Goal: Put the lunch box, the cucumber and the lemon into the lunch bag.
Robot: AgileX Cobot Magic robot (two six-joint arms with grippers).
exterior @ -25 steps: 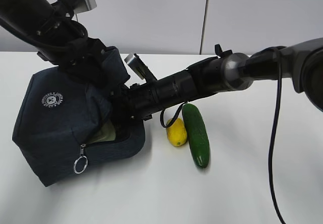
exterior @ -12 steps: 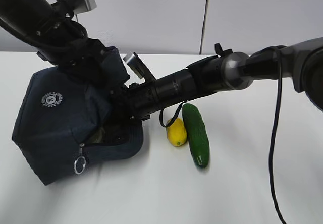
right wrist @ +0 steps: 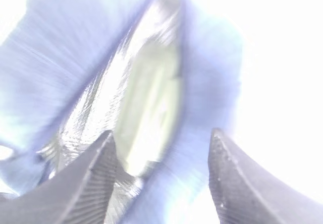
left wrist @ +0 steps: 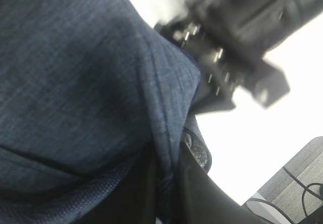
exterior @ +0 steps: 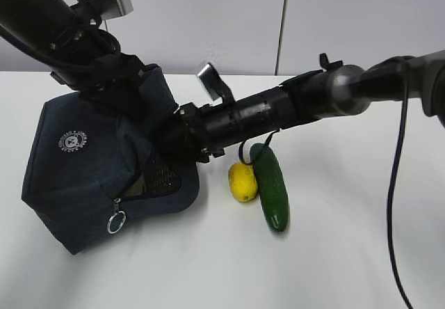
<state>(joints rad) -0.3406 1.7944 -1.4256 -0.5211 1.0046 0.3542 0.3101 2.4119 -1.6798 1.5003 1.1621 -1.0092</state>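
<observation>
The navy lunch bag (exterior: pixel 83 177) lies tilted on the white table, its mouth facing right. My left gripper (left wrist: pixel 169 183) is shut on a fold of the bag's top fabric and holds the flap up. My right gripper (right wrist: pixel 161 138) is open and empty just at the bag's mouth (exterior: pixel 170 142). The pale green lid of the lunch box (right wrist: pixel 151 98) shows inside the bag against the silver lining. The yellow lemon (exterior: pixel 243 181) and the dark green cucumber (exterior: pixel 270 186) lie side by side on the table, right of the bag and under my right arm.
The bag's metal ring pull (exterior: pixel 116 221) hangs at its front lower corner. A cable (exterior: pixel 393 184) droops from my right arm at the right. A white wall stands behind the table.
My right arm has moved slightly up and to the right, still at the bag's mouth, with its jaws empty. The lunch box has stayed inside. The bag has settled slightly.
</observation>
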